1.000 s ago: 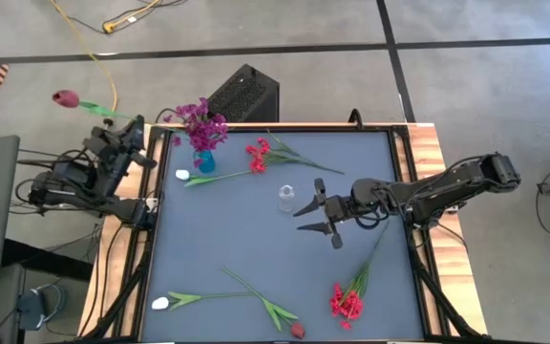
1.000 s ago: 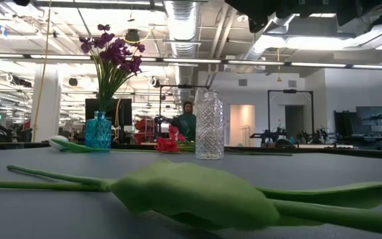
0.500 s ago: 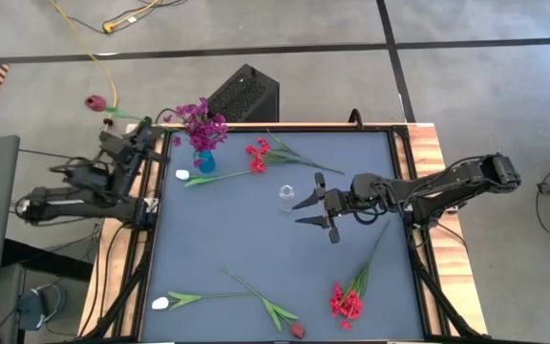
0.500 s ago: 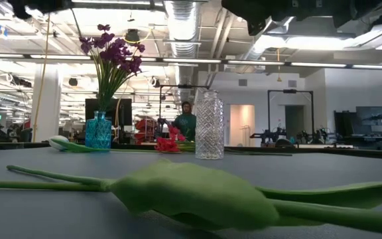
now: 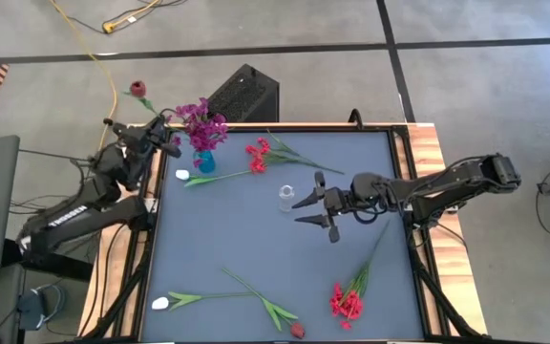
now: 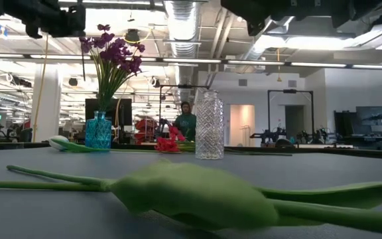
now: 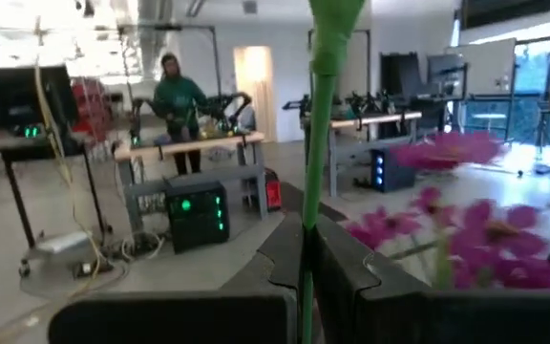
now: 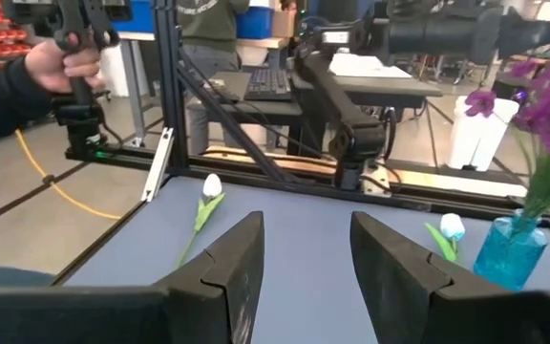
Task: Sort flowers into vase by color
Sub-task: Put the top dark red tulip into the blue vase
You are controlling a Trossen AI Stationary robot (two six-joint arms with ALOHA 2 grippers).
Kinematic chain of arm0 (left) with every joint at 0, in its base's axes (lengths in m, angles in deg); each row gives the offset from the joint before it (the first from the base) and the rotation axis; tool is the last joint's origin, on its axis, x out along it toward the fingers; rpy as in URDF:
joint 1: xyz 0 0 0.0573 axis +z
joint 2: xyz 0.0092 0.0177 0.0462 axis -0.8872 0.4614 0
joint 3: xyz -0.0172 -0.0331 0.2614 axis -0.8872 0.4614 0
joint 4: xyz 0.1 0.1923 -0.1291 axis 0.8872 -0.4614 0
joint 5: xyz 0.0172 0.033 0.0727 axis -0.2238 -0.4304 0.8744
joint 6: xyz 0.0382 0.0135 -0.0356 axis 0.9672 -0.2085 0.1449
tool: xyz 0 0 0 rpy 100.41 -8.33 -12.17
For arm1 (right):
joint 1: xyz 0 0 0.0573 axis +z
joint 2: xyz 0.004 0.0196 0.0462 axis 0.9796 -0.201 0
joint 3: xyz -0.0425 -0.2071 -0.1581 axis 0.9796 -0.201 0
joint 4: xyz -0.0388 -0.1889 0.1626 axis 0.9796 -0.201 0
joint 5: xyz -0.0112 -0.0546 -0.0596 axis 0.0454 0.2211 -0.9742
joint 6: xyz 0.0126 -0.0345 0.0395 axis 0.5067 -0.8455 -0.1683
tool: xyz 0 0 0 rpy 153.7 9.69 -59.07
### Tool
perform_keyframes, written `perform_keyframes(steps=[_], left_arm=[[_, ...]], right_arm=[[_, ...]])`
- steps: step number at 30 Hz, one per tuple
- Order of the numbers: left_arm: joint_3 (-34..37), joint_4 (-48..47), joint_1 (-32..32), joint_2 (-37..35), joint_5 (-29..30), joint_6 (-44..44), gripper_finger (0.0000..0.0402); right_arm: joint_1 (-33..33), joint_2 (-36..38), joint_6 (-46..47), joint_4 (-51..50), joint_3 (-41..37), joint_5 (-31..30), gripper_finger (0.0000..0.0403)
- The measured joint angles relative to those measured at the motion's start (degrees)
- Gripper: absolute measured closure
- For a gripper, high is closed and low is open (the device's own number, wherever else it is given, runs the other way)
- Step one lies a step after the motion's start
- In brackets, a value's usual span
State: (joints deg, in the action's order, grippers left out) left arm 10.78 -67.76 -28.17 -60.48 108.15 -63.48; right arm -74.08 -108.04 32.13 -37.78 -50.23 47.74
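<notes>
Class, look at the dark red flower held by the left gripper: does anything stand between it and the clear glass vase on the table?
Yes. The blue vase of purple flowers stands between the left gripper, shut on the red flower, and the clear vase.

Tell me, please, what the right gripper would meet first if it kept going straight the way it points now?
Probably nothing on the table: the right gripper, jaws open, points across the table toward the left arm's side in the high view. The line seems to pass higher than the clear glass vase, and may pass just beside it.
</notes>
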Motion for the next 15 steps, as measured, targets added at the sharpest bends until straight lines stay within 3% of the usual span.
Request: perform_keyframes(steps=[8,15], left_arm=[[-0.09,-1.17,18.72,0.72,-19.14,-7.91,0.0401],[-0.11,-2.80,34.74,6.45,-37.66,-15.29,0.0401]], right_arm=[[0.04,0.00,1.42,-0.38,0.00,0.00,0.0221],[-0.75,0.00,1.46,-0.42,0.00,-0.02,0.0221]])
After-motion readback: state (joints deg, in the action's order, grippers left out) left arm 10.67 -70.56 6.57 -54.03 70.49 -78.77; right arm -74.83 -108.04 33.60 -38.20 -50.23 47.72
